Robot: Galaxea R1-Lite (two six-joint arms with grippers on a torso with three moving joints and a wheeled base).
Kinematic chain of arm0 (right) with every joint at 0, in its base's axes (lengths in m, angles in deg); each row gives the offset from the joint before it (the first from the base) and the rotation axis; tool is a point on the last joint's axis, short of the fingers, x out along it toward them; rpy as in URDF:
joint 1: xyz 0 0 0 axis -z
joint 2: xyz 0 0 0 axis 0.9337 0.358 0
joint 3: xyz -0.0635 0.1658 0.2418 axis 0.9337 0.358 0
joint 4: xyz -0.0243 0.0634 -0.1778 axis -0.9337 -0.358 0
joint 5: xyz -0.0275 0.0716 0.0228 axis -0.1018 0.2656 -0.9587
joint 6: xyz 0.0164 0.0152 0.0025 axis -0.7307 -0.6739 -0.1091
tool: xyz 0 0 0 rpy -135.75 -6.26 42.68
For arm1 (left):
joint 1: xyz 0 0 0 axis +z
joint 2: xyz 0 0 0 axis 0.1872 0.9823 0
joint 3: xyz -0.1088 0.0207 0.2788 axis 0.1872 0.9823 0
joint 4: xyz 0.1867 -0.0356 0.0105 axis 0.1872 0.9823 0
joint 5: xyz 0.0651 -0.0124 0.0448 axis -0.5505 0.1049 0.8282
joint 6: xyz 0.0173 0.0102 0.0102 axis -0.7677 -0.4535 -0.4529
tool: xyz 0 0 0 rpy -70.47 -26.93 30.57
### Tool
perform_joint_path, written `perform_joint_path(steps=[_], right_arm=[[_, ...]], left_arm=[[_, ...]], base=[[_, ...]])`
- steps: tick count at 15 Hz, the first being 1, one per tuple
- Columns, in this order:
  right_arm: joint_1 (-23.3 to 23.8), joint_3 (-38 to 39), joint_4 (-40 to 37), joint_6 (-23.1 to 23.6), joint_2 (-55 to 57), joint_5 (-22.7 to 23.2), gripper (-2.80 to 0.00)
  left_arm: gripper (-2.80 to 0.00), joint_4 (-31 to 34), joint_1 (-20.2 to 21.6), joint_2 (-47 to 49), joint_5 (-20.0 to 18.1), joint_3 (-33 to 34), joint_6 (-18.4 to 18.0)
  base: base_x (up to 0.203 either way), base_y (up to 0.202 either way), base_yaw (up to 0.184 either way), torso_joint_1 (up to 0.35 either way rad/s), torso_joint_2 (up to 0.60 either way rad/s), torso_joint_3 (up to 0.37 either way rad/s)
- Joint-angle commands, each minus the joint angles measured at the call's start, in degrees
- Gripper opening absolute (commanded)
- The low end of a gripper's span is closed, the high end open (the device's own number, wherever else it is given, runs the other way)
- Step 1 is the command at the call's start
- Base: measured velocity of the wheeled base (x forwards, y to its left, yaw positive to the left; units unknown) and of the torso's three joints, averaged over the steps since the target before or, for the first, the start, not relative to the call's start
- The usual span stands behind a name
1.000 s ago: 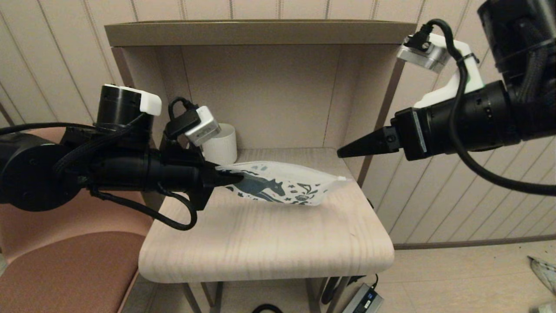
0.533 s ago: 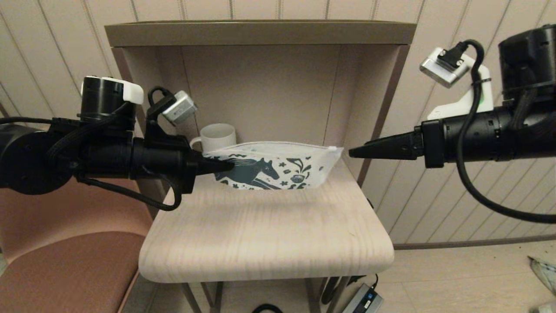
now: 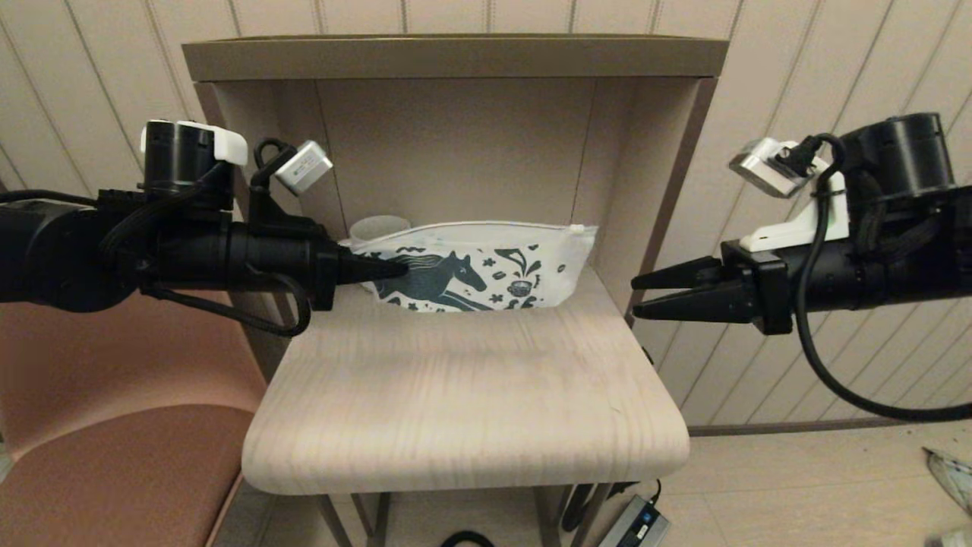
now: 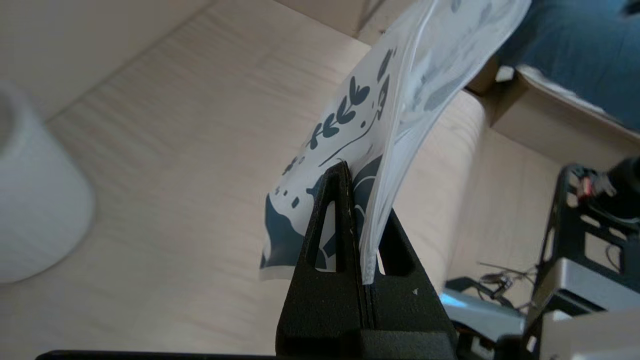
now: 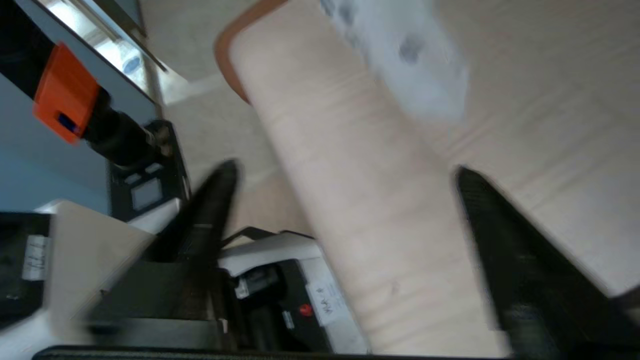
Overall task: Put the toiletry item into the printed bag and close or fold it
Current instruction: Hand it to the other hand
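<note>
The printed bag, white with a dark teal horse and flowers, stands upright above the back of the wooden table, zip edge on top. My left gripper is shut on the bag's left end; in the left wrist view the bag rises out of the pinched gripper. My right gripper is open, off the table's right side, apart from the bag's right end. In the right wrist view the gripper spans the table edge, with the bag beyond it. The toiletry item is out of view.
A white mug stands behind the bag's left part, mostly hidden, and shows as a white shape in the left wrist view. The table sits under a shelf alcove with side walls. A brown seat lies at the left.
The left gripper has turned the bag from lying tilted to standing upright and lifted it slightly. The right gripper drew back to the right, dropped lower and went from shut to open.
</note>
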Motion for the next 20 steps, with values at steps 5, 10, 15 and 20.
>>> perform_joint_path(steps=[5,10,15,20], right_arm=[[0.4,-3.8,1.8,0.6,5.8,0.3,-2.8],[0.3,-6.2,2.0,2.7,7.2,-0.9,0.0],[-0.2,-7.6,1.5,5.4,8.3,-0.9,0.0],[-1.5,-10.9,0.8,5.3,9.1,-1.0,0.0]], left_arm=[[-2.8,0.0,1.0,0.8,-2.9,-0.7,0.0],[-2.8,0.1,1.0,0.8,-5.2,-0.4,-0.2],[-2.8,0.3,1.0,1.2,-8.1,-0.4,-0.3],[-2.8,0.3,1.0,1.3,-8.1,0.0,-0.7]], base=[[0.0,0.0,0.0,0.0,0.0,0.0],[0.0,0.0,0.0,0.0,0.0,0.0],[0.0,0.0,0.0,0.0,0.0,0.0],[0.0,0.0,0.0,0.0,0.0,0.0]])
